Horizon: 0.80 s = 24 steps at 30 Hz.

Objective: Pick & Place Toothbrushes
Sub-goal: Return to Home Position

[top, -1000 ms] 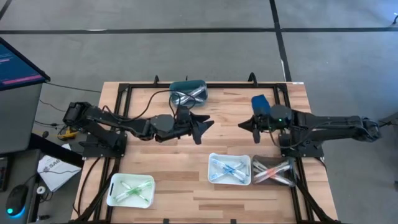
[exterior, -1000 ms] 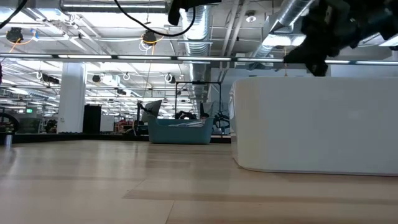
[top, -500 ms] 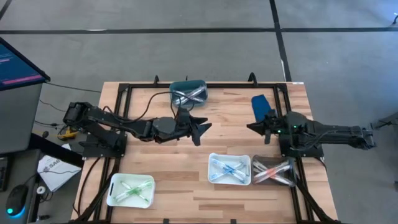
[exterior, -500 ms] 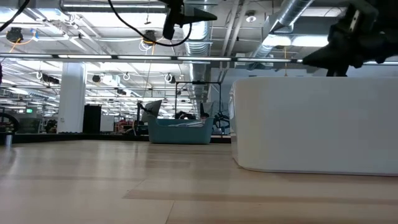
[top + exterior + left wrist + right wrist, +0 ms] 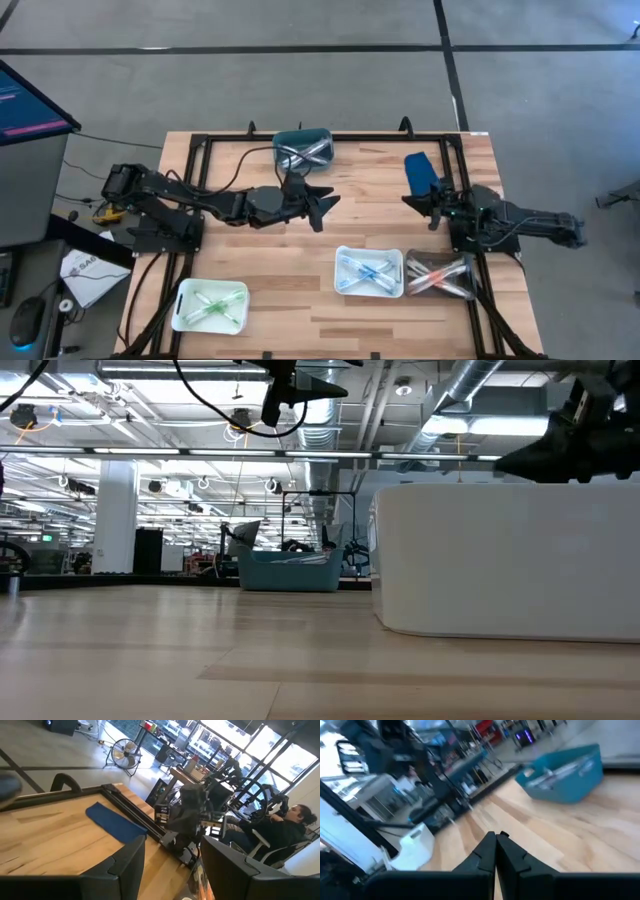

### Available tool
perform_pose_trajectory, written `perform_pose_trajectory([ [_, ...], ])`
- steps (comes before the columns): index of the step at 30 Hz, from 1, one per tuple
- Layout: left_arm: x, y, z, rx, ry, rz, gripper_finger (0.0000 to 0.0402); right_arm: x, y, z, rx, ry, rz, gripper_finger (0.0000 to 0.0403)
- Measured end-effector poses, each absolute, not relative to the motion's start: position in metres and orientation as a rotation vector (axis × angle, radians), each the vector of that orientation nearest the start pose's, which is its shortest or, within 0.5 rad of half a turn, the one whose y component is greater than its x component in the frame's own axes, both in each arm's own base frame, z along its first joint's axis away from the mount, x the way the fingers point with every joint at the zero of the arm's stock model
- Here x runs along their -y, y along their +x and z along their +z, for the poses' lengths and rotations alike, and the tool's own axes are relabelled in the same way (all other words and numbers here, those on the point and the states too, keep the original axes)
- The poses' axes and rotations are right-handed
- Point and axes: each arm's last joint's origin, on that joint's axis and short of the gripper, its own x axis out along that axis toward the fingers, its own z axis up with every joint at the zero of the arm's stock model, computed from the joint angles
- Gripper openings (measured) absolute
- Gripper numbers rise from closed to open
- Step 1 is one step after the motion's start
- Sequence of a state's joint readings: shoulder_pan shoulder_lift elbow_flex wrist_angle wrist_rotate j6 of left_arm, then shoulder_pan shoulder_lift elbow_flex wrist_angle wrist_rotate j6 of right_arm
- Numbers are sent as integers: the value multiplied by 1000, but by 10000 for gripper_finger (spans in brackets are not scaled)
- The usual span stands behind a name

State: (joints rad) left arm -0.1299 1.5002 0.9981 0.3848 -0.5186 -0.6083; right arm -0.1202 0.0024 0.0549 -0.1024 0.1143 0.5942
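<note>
The toothbrushes lie sorted in containers. White and clear ones fill a teal bin [image 5: 303,148] at the far edge, also in the low view [image 5: 290,568] and the right wrist view [image 5: 565,772]. Green ones lie in a white tray [image 5: 210,303], blue ones in a second white tray [image 5: 370,270], pink ones in a clear tray [image 5: 440,272]. My left gripper [image 5: 324,208] hangs open above the table's middle, just near of the teal bin [image 5: 172,865]. My right gripper [image 5: 412,202] is shut and holds nothing [image 5: 496,840], near the right side beside a blue flat piece [image 5: 420,170].
A black frame [image 5: 230,140] runs round the table's edges. The blue flat piece [image 5: 115,822] lies on the wood at the far right. A person [image 5: 285,827] sits beyond the table. Bare wood stretches between the two grippers and the near trays.
My right arm has drawn back toward the table's right edge, and its gripper has gone with it, away from the table's middle. My left gripper has stayed almost where it was, still open.
</note>
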Motion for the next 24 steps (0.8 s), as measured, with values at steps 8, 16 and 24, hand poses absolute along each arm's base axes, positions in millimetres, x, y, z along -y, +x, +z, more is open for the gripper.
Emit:
perform_pose_trajectory([
  [8,30,336,291,9,-561,409,187,15,96,168,-1,656,-266,0],
  [16,32,336,292,-12,-569,334,187,15,96,168,-5,659,-268,0],
  [24,24,312,320,-99,-342,-35,187,15,96,168,-6,659,-268,0],
])
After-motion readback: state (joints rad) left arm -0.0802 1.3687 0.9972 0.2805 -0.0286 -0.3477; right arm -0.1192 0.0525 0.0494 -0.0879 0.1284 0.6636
